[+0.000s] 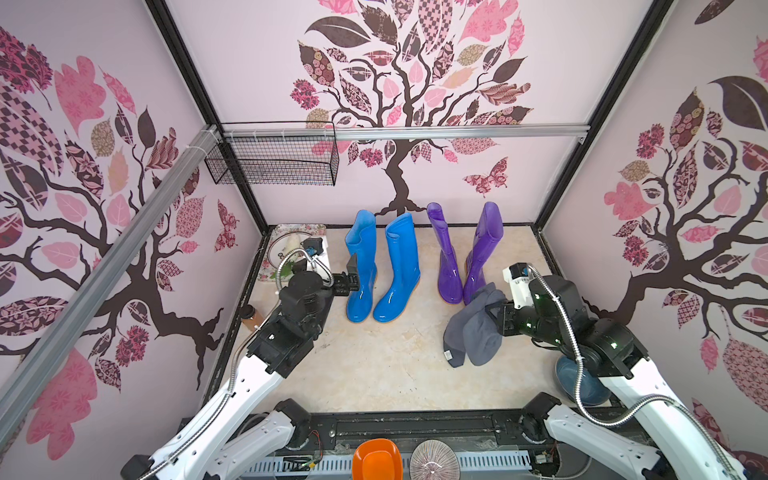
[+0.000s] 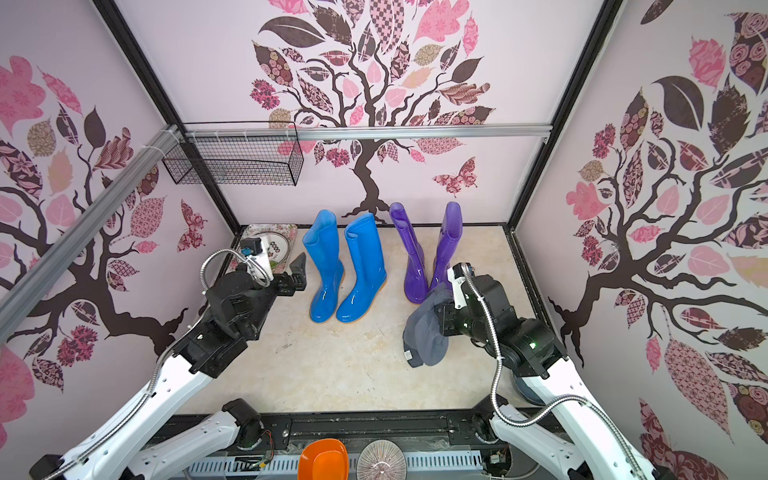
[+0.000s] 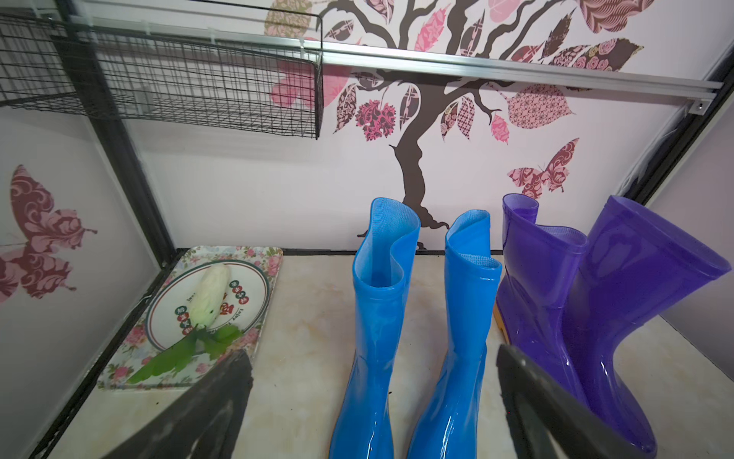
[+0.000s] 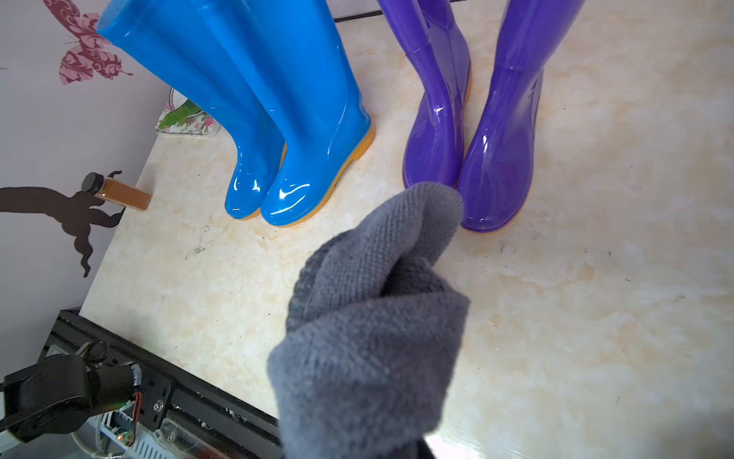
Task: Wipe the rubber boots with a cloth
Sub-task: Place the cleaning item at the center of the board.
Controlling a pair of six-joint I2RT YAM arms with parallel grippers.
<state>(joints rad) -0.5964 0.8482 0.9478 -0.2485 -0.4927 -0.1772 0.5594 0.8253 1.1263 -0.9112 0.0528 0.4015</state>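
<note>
Clamping the right claw point(image 1: 495, 314) on the hanging cloth point(image 1: 473, 328) beside the upright rubber boots point(image 1: 482, 249), toes pointing toward the arms, and holding the left claw point(image 1: 353, 276) wide apart, empty.

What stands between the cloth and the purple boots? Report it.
Nothing visible does. The grey cloth, pinched in the right gripper, hangs directly in front of the purple boots' toes; the blue boots stand aside, clear of that path.
</note>
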